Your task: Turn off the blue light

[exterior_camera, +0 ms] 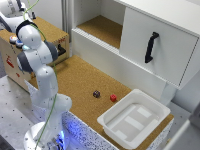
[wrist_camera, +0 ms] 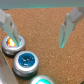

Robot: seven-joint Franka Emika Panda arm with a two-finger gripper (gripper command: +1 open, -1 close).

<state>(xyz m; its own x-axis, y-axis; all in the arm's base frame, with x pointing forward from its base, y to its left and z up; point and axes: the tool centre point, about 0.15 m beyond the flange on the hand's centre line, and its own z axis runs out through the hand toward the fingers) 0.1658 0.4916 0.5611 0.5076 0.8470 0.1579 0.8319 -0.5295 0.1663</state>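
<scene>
**Open gripper above a row of buttons**

Closest to the wrist lens: two grey fingers (wrist_camera: pixel 9 25), spread wide with bare cork showing between them. Gripper (wrist_camera: pixel 39 30) released, clasping nothing, hanging above a cork-topped surface (wrist_camera: pixel 45 15) without touching it.

Just beyond the fingertips, on that same surface: the blue light (wrist_camera: pixel 25 61), a small round dome in a pale ring, sitting between two neighbours. To one side, just beside it and under one finger, an orange button (wrist_camera: pixel 11 44) glowing brightly. To the other side, cut off by the frame edge, a teal button (wrist_camera: pixel 42 80). All three in a line, close together but apart. Whether the blue dome glows or only reflects: cannot tell from this blurred view.

Seen only from the exterior view: the white arm (exterior_camera: pixel 42 75) rising from its base at that view's left and bending back over a wooden box (exterior_camera: pixel 50 31) with a cork top. Hides the gripper itself there, and leaves the buttons too small to make out with certainty.

Farther out, also exterior only: a broad cork table (exterior_camera: pixel 75 75) carrying a small dark object (exterior_camera: pixel 96 93) and, near it, a small red block (exterior_camera: pixel 113 98). Toward that view's right, a white plastic bin (exterior_camera: pixel 132 117). Behind, a white cabinet with a black handle (exterior_camera: pixel 151 47). Below the table edge near the base, a diffuse blue-white glow (exterior_camera: pixel 70 127).
</scene>
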